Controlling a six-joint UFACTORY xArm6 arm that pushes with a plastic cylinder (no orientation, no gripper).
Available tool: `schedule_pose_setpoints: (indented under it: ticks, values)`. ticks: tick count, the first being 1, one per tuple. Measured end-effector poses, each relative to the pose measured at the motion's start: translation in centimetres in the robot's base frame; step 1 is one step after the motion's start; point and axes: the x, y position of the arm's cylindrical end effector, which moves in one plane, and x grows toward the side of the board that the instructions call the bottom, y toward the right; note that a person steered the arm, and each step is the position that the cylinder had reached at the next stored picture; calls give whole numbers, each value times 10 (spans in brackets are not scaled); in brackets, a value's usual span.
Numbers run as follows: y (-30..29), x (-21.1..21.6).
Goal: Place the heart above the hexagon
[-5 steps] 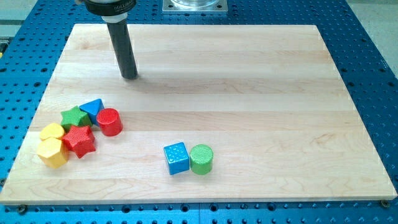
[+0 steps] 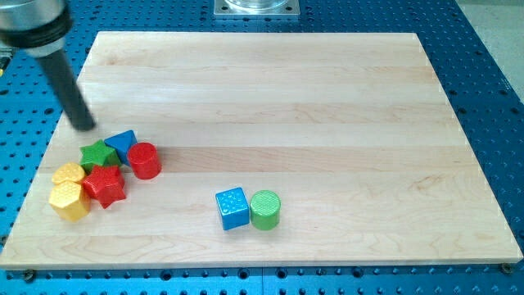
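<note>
Not yet done: tip [image 2: 83, 125] bare, no pincer to tell of, above the cluster, clear of heart [image 2: 69, 174] touching hexagon [image 2: 69, 201].

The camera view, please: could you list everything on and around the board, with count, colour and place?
Yellow heart: one, view's left, top of the yellow pair.
Yellow hexagon: one, just below the heart.
Red star: one, right of the yellows.
Green star: one, above the red star.
Blue triangle: one, cluster's top.
Red cylinder: one, cluster's right.
Blue cube: one, bottom centre.
Green cylinder: one, beside the cube.
Wooden board: one, on a blue perforated table.
My tip: above the cluster, touching nothing.
</note>
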Motion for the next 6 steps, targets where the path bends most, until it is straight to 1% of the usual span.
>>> schedule_pose_setpoints:
  ticks: [1,2,3,4,5,6]
  values:
    - [-25,23]
    - [-26,48]
    - [-26,138]
    - [-20,156]
    - [-13,142]
    - [24,128]
